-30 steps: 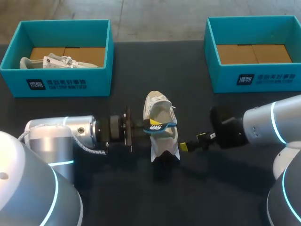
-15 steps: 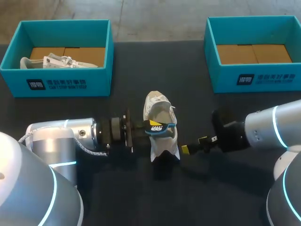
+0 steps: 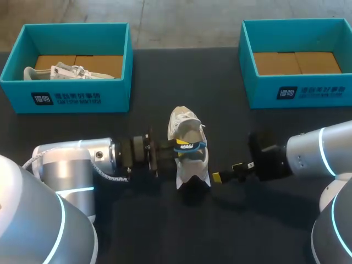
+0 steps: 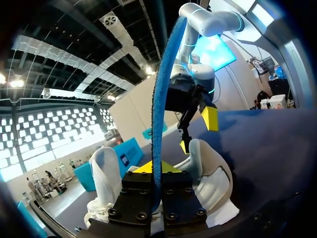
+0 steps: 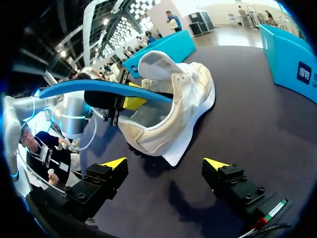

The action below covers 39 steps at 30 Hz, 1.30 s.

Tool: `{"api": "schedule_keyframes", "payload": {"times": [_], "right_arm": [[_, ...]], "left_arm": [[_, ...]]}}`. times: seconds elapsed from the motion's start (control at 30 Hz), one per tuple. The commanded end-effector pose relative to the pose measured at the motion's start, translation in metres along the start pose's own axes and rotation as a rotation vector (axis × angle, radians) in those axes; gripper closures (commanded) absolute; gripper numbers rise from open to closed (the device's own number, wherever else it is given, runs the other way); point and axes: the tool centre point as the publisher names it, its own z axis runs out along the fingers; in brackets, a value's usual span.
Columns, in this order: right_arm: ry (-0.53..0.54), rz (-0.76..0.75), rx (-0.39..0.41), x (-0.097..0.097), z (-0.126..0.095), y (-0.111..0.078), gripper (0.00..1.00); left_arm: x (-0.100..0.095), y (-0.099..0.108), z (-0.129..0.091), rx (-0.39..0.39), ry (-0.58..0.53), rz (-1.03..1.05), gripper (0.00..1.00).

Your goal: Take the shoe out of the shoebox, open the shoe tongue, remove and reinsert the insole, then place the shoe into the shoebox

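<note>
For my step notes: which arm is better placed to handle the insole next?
Left, probably: the left gripper is shut on the thin blue insole over the cream sneaker; the right gripper stands open beside it.

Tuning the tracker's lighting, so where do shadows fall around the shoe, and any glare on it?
Head view: the shoe casts a shadow on the table at its near end, no glare. Right wrist view: shadow lies under its sole, ahead of the right gripper. Left wrist view: its side looks evenly lit.

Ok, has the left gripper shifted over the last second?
Yes, slightly. Holding the insole, the left gripper has slid rightward in the head view, farther over the shoe, which lies where it was.
</note>
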Motion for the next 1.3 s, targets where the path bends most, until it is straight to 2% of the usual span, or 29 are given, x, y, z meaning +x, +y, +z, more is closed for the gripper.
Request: {"api": "schedule_keyframes", "payload": {"times": [0.03,0.13,0.53,0.7,0.8,0.83,1.3], "right_arm": [[0.001,-0.002,-0.002,0.000,0.000,-0.001,0.00],[0.001,-0.004,-0.003,0.000,0.000,-0.001,0.00],[0.002,-0.003,-0.007,-0.002,0.001,-0.001,0.00],[0.004,-0.005,-0.010,-0.003,0.002,-0.001,0.00],[0.004,-0.003,-0.012,-0.003,0.002,-0.001,0.00],[0.004,-0.002,-0.012,-0.003,0.002,-0.001,0.00],[0.003,0.006,-0.014,-0.004,0.002,-0.002,0.00]], "left_arm": [[-0.001,-0.002,0.000,-0.004,-0.012,-0.001,0.67],[-0.002,-0.007,-0.001,0.002,-0.018,0.001,0.54],[-0.005,-0.033,-0.004,0.064,-0.022,0.024,0.54],[-0.006,-0.038,-0.008,0.074,-0.016,0.035,0.65],[-0.004,-0.038,-0.009,0.072,0.007,0.035,0.98],[-0.002,-0.038,-0.009,0.072,0.014,0.035,1.00],[0.001,-0.020,-0.004,0.037,0.069,0.030,1.00]]}}
